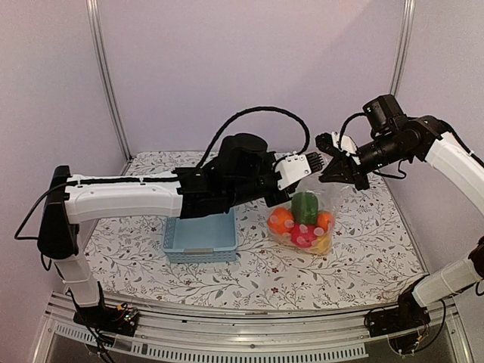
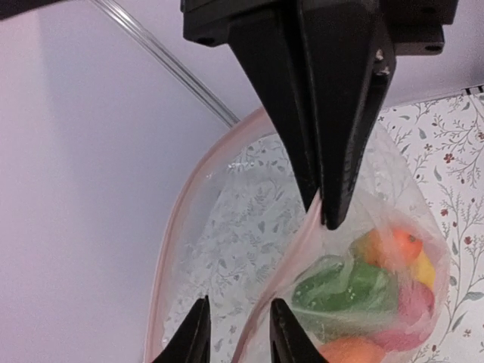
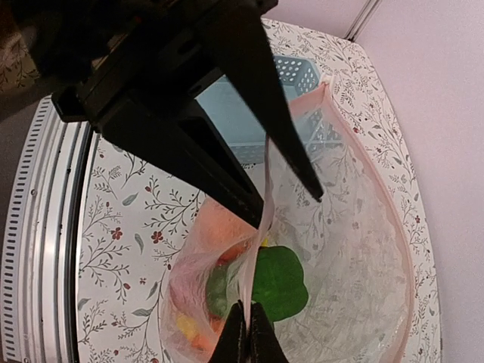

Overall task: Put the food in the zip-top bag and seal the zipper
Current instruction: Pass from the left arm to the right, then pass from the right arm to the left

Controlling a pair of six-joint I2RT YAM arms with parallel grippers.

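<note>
The clear zip-top bag (image 1: 331,198) hangs above the table with its mouth gaping (image 3: 355,280). The food sits in its bottom: a green piece (image 1: 305,206), orange (image 1: 280,219), red and yellow pieces. The green piece (image 3: 280,281) and an orange one (image 2: 401,246) show through the plastic. My right gripper (image 3: 248,308) is shut on the near lip's pink zipper strip (image 3: 267,189); it also shows in the top view (image 1: 331,172). My left gripper (image 2: 239,301) is open, its fingers either side of the same strip (image 2: 299,242), just beside the right gripper (image 2: 325,215). The left gripper also shows from above (image 1: 315,161).
A light blue lattice basket (image 1: 200,234) stands on the flowered table left of the bag and under the left arm; it shows in the right wrist view (image 3: 291,72). The table's metal front rail (image 3: 30,227) lies near. Walls close the back and the sides.
</note>
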